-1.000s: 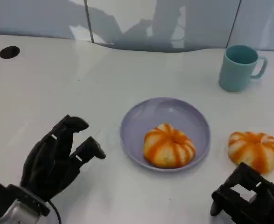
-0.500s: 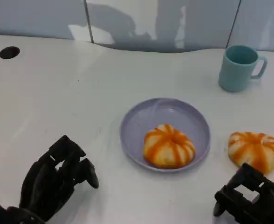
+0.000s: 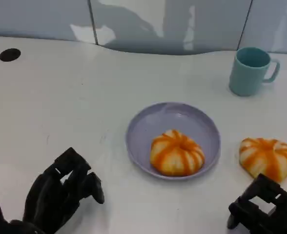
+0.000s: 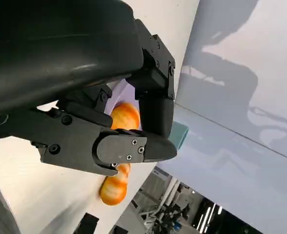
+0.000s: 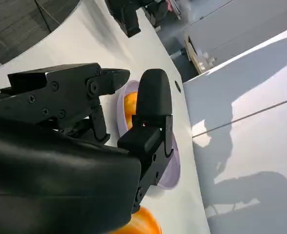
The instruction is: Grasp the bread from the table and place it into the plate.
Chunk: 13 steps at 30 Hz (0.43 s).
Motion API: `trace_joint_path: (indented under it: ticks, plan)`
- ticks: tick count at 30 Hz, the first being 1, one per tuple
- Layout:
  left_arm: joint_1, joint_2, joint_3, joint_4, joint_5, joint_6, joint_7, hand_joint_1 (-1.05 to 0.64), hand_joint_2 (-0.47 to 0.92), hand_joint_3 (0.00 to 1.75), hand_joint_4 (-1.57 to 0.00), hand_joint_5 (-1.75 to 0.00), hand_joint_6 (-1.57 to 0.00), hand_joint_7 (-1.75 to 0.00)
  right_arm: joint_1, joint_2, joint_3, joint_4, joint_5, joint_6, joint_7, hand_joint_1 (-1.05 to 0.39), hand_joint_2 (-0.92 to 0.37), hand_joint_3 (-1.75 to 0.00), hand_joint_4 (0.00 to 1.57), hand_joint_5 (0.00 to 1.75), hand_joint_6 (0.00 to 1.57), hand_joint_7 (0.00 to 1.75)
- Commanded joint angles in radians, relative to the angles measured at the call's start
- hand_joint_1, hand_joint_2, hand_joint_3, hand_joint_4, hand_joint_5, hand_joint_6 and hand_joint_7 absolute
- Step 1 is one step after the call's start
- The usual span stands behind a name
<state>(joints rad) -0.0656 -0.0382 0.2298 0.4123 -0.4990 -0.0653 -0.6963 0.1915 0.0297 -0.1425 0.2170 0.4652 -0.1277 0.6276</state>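
- Bread on the tabletop [image 3: 267, 157]: an orange-and-cream striped bun lying just ahead of my right hand [image 3: 264, 210], close to its raised fingers but not touching them; nothing grips it. In the right wrist view its orange top [image 5: 139, 223] shows below my hand's shell.
- Bread in the plate [image 3: 176, 152]: a second striped bun resting inside the plate, toward the rim nearest me, ahead and to the left of my right hand and ahead and to the right of my left hand [image 3: 60, 192]. The left wrist view shows it past my fingers [image 4: 124, 115].
- Plate [image 3: 148, 126]: lilac, shallow, round, flat on the tabletop between my two hands and farther out than both; the loose bread lies beside its right rim, apart from it.
- Right hand: low over the tabletop at my near right, fingers curled loosely and parted, holding nothing.
- Left hand: low at my near left, well apart from the plate, fingers bent inward with gaps between them, holding nothing.
- Cup [image 3: 251, 70]: teal, upright, handle to the right, far ahead of my right hand, beyond the loose bread.
- Tabletop [image 3: 60, 97]: white and glossy, with a dark round hole [image 3: 10, 54] far ahead of my left hand.
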Motion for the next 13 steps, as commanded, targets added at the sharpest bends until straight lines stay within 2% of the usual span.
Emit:
trace_joint_path:
  ticks: [1, 13]
  plan:
    - [0.009, 0.018, 0.003, 0.006, 0.001, -0.016, -0.008, -0.52, 0.92, 0.24, -0.85, -1.75, -0.56, -1.75, 0.001, -0.016, -0.013, 0.005, 0.006, -0.013, 0.005, -0.65, -0.92, -0.12, 0.76, 1.57, 0.64, 1.41]
    - [-0.011, 0.031, 0.013, 0.039, -0.012, -0.016, -0.042, -0.5, 0.92, 0.3, -0.85, -1.75, -0.56, -1.75, -0.012, -0.005, -0.012, 0.034, -0.002, -0.051, -0.006, -0.65, -0.92, -0.16, 0.75, 1.58, 0.63, 1.44]
